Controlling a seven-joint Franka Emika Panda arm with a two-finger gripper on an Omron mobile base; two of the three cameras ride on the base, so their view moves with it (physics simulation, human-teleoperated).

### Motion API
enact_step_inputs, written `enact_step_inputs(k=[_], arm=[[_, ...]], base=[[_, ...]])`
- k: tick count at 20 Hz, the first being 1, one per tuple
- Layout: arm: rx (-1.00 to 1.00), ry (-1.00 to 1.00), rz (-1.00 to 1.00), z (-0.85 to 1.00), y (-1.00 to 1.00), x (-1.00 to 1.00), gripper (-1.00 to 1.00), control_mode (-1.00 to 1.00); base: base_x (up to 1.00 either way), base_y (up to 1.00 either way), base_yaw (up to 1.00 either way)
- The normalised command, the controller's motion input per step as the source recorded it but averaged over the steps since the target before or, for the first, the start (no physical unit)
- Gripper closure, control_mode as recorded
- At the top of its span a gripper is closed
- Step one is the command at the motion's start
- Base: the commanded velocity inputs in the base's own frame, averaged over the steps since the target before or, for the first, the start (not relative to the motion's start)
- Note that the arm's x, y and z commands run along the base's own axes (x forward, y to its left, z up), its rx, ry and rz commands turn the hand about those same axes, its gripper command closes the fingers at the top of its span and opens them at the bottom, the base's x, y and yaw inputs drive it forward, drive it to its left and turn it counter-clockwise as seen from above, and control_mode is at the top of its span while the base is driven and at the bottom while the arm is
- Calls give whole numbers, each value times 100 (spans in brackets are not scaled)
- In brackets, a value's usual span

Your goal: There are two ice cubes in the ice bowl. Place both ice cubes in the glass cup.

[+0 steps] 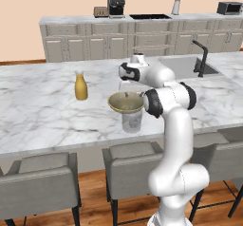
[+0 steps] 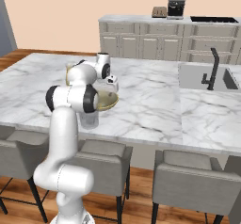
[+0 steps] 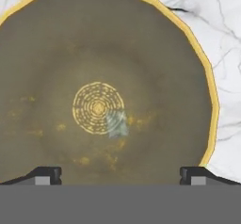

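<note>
no readable text, labels, or numbers anywhere

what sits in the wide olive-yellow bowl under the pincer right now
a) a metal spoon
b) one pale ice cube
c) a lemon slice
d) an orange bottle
b: the hand view shows a single small pale translucent ice cube lying beside the ringed centre of the wide olive-yellow bowl, between the open pincer tips.

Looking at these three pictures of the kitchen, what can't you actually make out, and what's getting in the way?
- The second of the ice cubes: the hand view shows one pale cube in the ice bowl; another cannot be made out.
- Inside of the glass cup: too small in the left base view; in the right base view the arm covers much of it.
- The hand: in the hand view just its two dark tips, spread wide apart, and part of its grey body show; the bottom edge cuts off the rest.
</note>
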Motion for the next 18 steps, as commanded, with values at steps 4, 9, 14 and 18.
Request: enact_step_inputs(k=[4, 9, 14, 18], arm=[[-5, 15, 0, -45, 0, 34, -100, -100], [-6, 2, 0, -37, 2, 48, -100, -100], [-1, 3, 0, -32, 3, 4, -100, -100], [0, 1, 0, -9, 0, -17, -100, -100]], base=[[0, 0, 0], [0, 0, 0], [0, 0, 0], [0, 0, 0]])
